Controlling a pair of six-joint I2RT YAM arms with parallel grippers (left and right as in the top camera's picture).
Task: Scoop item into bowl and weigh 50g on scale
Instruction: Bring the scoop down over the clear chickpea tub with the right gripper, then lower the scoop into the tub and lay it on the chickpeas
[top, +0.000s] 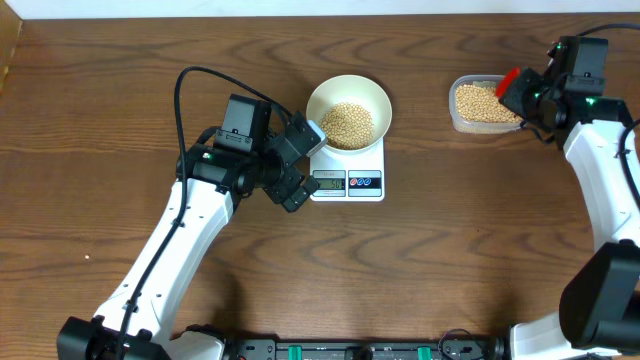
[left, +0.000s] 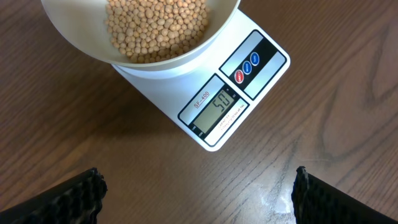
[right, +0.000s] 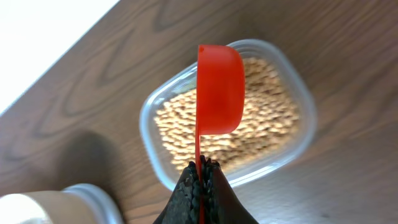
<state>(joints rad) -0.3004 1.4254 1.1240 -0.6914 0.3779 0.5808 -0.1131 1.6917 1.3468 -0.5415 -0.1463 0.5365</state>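
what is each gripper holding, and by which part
The right gripper is shut on the red scoop, pinching the end of its thin handle. The left gripper is open and holds nothing.

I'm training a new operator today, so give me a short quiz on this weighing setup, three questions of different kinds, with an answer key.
1. True or false: the bowl of beans sits on the scale.
2. What is the right gripper clamped on? A) a red scoop B) the white bowl C) nothing
3. Short answer: which gripper stands wide open?

Key
1. True.
2. A: it is shut on the scoop's handle, above the tub of beans.
3. The left gripper, beside the scale.
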